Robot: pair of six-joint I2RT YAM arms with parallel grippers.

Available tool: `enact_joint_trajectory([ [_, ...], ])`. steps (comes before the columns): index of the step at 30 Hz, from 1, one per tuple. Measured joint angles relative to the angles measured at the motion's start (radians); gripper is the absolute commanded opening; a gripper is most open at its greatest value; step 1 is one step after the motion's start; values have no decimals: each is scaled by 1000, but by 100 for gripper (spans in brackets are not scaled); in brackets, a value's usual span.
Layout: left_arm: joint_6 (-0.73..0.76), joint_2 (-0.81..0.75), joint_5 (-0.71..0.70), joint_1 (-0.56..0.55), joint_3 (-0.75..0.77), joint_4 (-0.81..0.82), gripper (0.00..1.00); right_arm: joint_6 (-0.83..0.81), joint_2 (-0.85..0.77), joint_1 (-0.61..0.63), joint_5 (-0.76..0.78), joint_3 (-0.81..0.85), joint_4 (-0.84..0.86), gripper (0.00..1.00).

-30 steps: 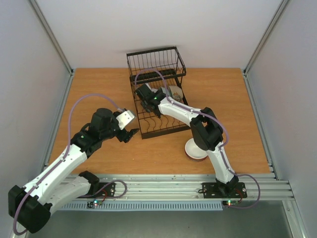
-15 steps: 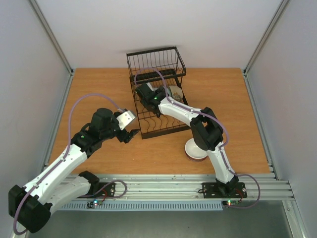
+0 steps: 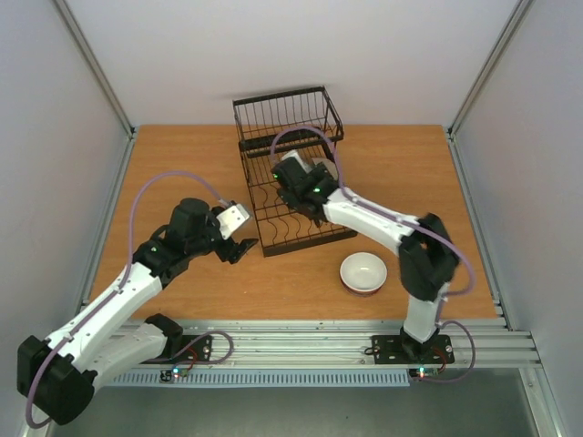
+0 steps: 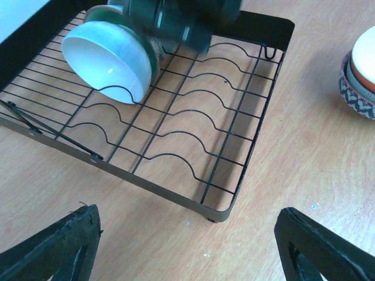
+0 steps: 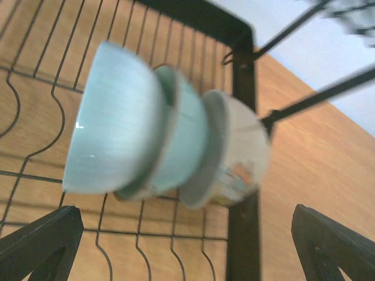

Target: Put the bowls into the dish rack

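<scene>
From above, the dish rack (image 3: 290, 196) holds bowls beneath the right gripper (image 3: 301, 191); a stack of bowls (image 3: 363, 272) sits near the rack's front-right corner. Left gripper (image 4: 187, 246) gapes empty before the rack. Right wrist view: three nested bowls (image 5: 164, 149) on edge, jaws wide apart, empty. No legible writing.

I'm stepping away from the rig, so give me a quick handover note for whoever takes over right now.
Left gripper: open, empty, beside the dish rack at its near left corner.
Right gripper: open, empty, over the rack next to the loaded bowls.
Done: three bowls stand on edge in a row in the rack's dividers, two pale green, one cream.
Left: a stack of bowls sits on the table to the right of the rack, white inside, with a patterned bowl at the bottom. Load those next.
</scene>
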Motion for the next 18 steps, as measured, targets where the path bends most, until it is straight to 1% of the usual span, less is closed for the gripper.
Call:
enact_joint_trajectory([
  [7,4,99,40,-9,29,-36,79,164,-412,1,-2,-189,-48,98],
  [10,11,182,52,-60,89,-78,78,252,-560,6,11,-289,-111,98],
  [15,18,332,82,-158,230,-154,77,386,-712,28,29,-412,-251,93],
  [18,16,406,124,-174,309,-198,75,478,-791,39,24,-462,-341,91],
])
